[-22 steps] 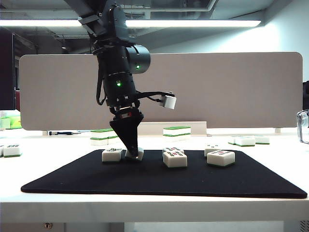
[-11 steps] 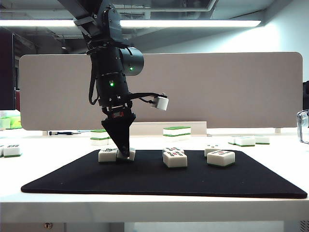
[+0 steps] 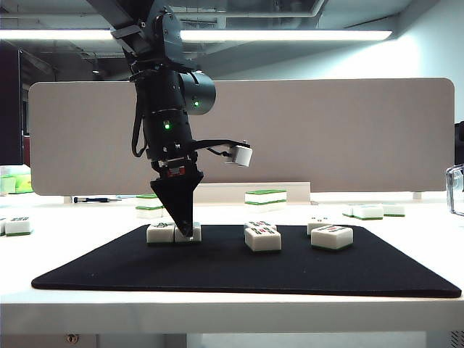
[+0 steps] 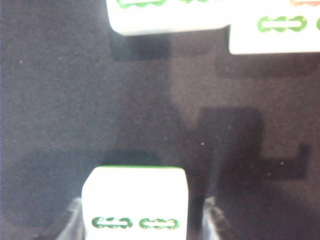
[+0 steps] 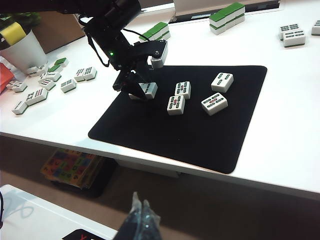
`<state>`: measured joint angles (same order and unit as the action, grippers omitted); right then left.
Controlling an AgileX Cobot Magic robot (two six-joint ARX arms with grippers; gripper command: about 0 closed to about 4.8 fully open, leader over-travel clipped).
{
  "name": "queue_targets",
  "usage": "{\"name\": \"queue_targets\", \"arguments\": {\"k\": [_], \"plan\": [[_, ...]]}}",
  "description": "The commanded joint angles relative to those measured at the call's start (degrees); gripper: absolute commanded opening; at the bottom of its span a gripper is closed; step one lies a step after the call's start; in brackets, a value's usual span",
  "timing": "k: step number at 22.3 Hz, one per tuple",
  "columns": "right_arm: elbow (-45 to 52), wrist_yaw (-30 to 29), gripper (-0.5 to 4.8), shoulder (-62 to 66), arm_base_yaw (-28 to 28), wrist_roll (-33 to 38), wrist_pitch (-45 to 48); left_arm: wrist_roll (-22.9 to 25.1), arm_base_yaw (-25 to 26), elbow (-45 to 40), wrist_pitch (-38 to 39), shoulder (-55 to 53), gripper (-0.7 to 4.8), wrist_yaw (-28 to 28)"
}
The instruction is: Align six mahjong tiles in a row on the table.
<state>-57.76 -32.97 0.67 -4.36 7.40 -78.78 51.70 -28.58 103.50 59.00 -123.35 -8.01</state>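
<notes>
So far: two of six tiles paired on the mat [image 3: 109,272], four left.
Pair [image 3: 161,233]: touching, at mat's left.
Left gripper [image 3: 183,230]: straddling the pair's right tile [image 4: 135,202], jaws parted, seemingly letting go.
Loose tiles [image 3: 262,238]: four, right of pair.
Right gripper [image 5: 141,216]: off mat, fingers together, empty.

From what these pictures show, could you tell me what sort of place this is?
Probably an office-like lab: a white table backed by a grey divider panel, ceiling strip lights, and mahjong tiles on a black mat.
</notes>
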Motion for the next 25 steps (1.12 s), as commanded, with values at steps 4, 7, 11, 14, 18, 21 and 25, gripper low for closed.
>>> {"name": "queue_targets", "arguments": {"k": [4, 7, 11, 14, 18, 21, 25], "plan": [[-0.20, 0.04, -0.01, -0.68, 0.00, -0.17, 0.61, -4.85, -0.26, 5.53, 0.26, 1.25, 3.14, -0.24], [-0.20, 0.07, -0.01, -0.68, 0.00, -0.20, 0.61, -12.52, -0.72, 10.78, -3.17, 1.29, 3.13, -7.91], [-0.20, 0.59, -0.01, -0.68, 0.00, -0.20, 0.63, -17.62, -4.00, 10.84, -12.11, 0.07, 3.09, -17.42], [-0.20, 2.14, -0.01, -0.68, 0.00, -0.17, 0.61, -29.07, -7.69, 10.84, -18.82, -2.36, 3.09, -10.34], [-0.20, 2.71, -0.01, -0.68, 0.00, -0.20, 0.61, -40.81, -10.73, 10.84, -23.71, -5.11, 3.09, -2.84], [-0.20, 2.93, -0.01, -0.68, 0.00, -0.17, 0.61, -48.94, -12.31, 10.84, -26.16, -6.93, 3.09, 1.05], [-0.20, 3.52, -0.01, -0.68, 0.00, -0.20, 0.61, -61.59, -13.22, 10.84, -26.67, -8.92, 3.09, 4.48]]}}
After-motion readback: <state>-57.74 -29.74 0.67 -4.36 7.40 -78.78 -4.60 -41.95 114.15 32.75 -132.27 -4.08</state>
